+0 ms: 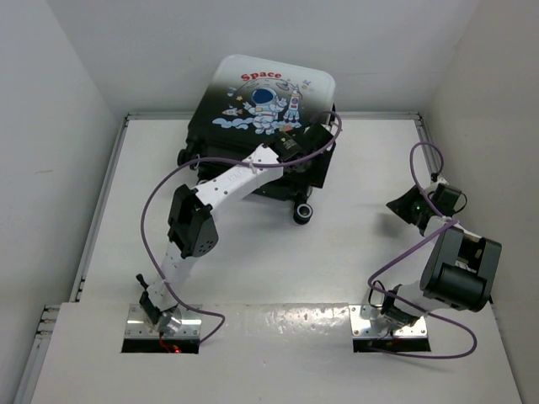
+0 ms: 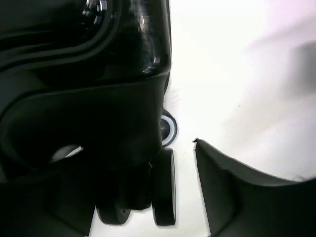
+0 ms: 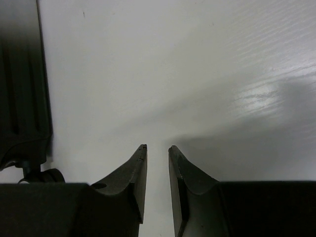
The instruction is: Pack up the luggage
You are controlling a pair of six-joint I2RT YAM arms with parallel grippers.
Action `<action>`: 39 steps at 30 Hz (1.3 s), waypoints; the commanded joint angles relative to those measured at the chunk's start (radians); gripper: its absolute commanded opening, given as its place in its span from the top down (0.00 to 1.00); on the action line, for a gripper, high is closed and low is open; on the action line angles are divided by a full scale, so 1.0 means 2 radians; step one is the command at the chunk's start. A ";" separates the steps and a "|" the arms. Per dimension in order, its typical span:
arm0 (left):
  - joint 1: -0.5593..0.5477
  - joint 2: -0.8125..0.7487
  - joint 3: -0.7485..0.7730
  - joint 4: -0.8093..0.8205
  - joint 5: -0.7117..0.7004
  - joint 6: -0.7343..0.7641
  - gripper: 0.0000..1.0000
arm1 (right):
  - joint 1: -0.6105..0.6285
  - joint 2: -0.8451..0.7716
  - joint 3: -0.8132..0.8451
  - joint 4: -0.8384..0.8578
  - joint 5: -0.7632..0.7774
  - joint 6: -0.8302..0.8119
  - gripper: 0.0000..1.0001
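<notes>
White worktop (image 1: 253, 269), nothing loose lying on it. The left arm reaches to the back centre. There sits the small hard-shell suitcase with its white-to-black astronaut print (image 1: 265, 93), printed shell up and no lining showing.

Left jaws are wide at its right front corner. One finger (image 2: 232, 197) stands clear of the black wheels (image 2: 163, 187).

Right jaws are well apart from the case, low over bare worktop, narrow and empty.

Judgement: contents look to be in. Left to do is gripping the case and turning it. I cannot tell if the lid is fully down.
</notes>
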 commanded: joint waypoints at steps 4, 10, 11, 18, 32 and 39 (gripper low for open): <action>-0.005 0.006 -0.055 0.061 -0.047 0.021 0.47 | -0.003 -0.013 -0.008 0.016 -0.004 -0.014 0.76; 0.000 -0.021 -0.085 0.061 0.034 0.136 0.93 | -0.001 -0.028 -0.014 0.026 -0.016 -0.034 0.76; 0.000 -0.031 -0.104 0.061 0.072 0.168 1.00 | -0.001 -0.035 -0.017 0.027 -0.025 -0.040 0.76; 0.005 -0.200 -0.312 0.037 0.224 0.380 1.00 | 0.030 -0.078 -0.038 0.058 -0.076 -0.115 0.61; 0.117 -0.430 -0.531 -0.044 0.188 0.785 1.00 | 0.089 -0.133 -0.052 0.033 -0.205 -0.234 0.46; 0.192 -0.380 -0.487 -0.049 0.217 0.803 1.00 | 0.116 -0.173 -0.048 -0.157 -0.345 -0.330 0.45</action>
